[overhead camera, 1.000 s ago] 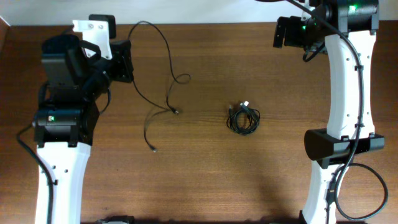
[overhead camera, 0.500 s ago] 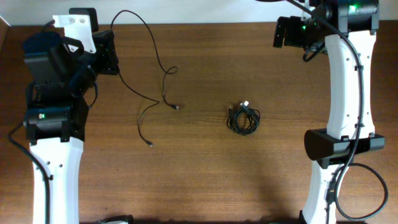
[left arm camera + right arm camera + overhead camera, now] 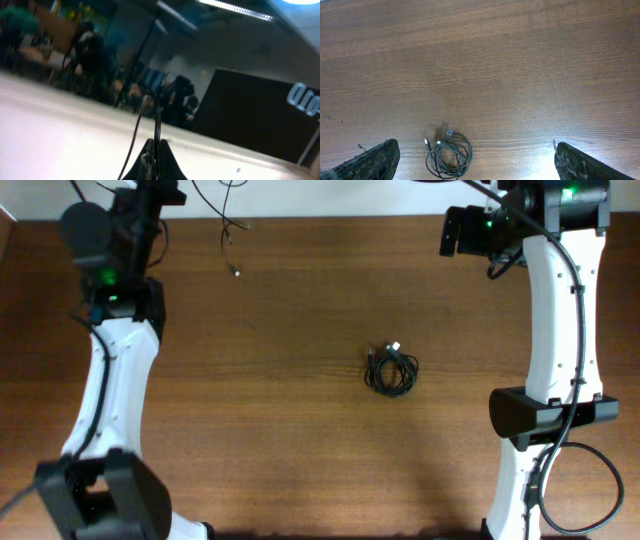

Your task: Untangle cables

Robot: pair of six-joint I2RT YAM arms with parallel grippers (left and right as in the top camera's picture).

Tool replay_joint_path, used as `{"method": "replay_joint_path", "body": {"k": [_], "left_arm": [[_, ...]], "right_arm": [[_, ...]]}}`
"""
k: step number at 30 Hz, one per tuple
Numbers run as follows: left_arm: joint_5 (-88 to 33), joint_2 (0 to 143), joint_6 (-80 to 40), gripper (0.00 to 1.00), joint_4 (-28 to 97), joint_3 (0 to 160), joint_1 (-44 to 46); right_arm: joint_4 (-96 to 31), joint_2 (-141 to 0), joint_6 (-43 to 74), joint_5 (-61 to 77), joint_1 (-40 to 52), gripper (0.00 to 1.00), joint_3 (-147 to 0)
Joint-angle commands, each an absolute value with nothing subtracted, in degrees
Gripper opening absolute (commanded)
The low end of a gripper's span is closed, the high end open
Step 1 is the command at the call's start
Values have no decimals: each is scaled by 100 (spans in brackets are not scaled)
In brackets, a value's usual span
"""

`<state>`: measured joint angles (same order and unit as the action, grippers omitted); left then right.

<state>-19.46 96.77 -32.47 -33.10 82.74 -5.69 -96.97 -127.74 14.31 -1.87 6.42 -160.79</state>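
One cable (image 3: 228, 232) had lifted off the table (image 3: 300, 430), pinched in the left gripper (image 3: 156, 152), well apart from the coiled bundle (image 3: 392, 370); right gripper (image 3: 475, 162) spread wide.

Overhead and right wrist bright, sharp, left wrist dim, cables (image 3: 158, 120) blurred, perhaps defocused

One thin black cable (image 3: 157, 117) sits pinched in my closed left gripper (image 3: 155, 147), one strand rising from between the jaws — its plug ends dangle slack well away from them. The coiled bundle (image 3: 449, 156) of black cable lies wound in a small flat ring, pale plugs on top, untouched — below my wide-spread right gripper (image 3: 477, 162), between the jaws but nearer the one at the left of my wrist view.
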Motion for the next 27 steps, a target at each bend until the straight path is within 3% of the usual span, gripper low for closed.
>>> {"method": "replay_joint_path", "body": {"k": [1, 4, 6, 10, 11, 12, 13, 14, 21, 24, 27], "left_arm": [[-1621, 10184, -3533, 0, -2941, 8311, -624], [-1601, 10617, -2908, 0, -2447, 8311, -814], [-895, 10820, -2165, 0, -2049, 8311, -1074], [-178, 11037, -1177, 0, -1861, 8311, -2117], [259, 11260, -794, 14, -1734, 8311, -2508], [631, 11518, -460, 64, -1365, 8311, -2842], [742, 11655, -399, 87, -1157, 8311, -3017], [733, 11782, -399, 99, -941, 8311, -3194], [679, 11598, -272, 99, -593, 8333, -3487], [-1160, 11063, -322, 99, -589, 8333, -3251], [-2209, 10335, -1723, 99, 272, 8333, -2569]], "right_arm": [[-9712, -12787, 1391, -176, 635, 99, -16066], [-9712, -12787, 1391, -174, 635, 99, -16066], [-9714, -12790, 1391, -176, 635, 99, -16066], [-9712, -12787, 1391, -174, 635, 98, -16066], [-9712, -12790, 1391, -176, 635, 99, -16066], [-9712, -12787, 1391, -174, 635, 99, -16066], [-9712, -12790, 1391, -174, 635, 99, -16066], [-9712, -12787, 1391, -176, 635, 99, -16066], [-9712, -12790, 1391, -174, 635, 98, -16066], [-9714, -12790, 1391, -174, 635, 98, -16066], [-9712, -12790, 1391, -174, 635, 99, -16066]]}}
